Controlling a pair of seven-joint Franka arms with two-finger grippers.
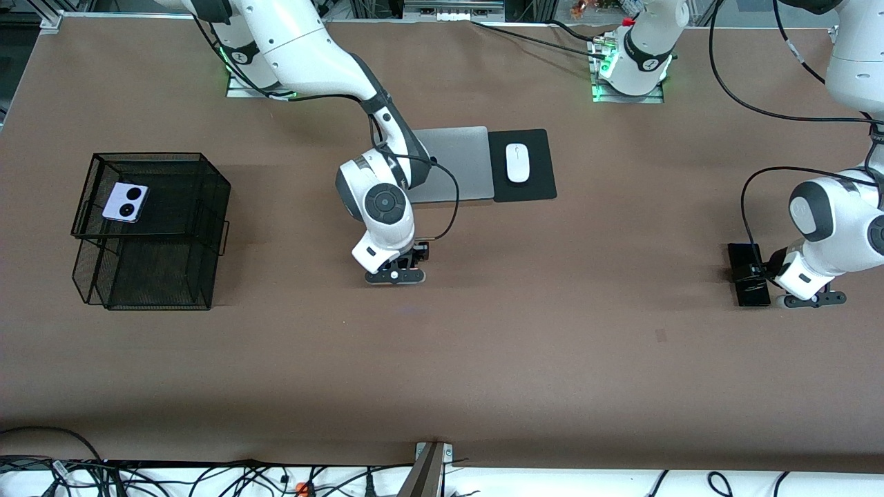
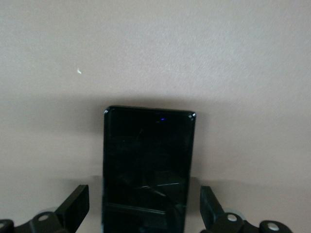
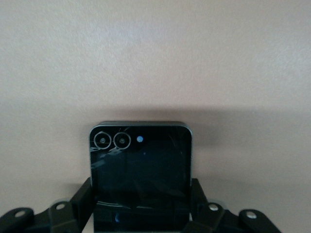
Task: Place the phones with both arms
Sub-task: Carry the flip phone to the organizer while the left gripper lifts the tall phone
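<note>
The lavender phone (image 1: 125,202) with two black circles lies on top of the black mesh basket (image 1: 200,207) toward the right arm's end. My right gripper (image 1: 413,257) is low at the table's middle. In the right wrist view its fingers (image 3: 82,196) press both sides of the small squarish black phone (image 3: 141,160), which the hand hides in the front view. The long black slab phone (image 1: 749,274) lies flat toward the left arm's end. My left gripper (image 1: 772,269) is open around one end of it (image 2: 148,155), with a gap at each finger (image 2: 73,206).
A closed silver laptop (image 1: 456,162) lies near the robots' bases, partly under the right arm. Beside it a white mouse (image 1: 517,163) sits on a black pad (image 1: 542,179). Cables run along the table's front edge.
</note>
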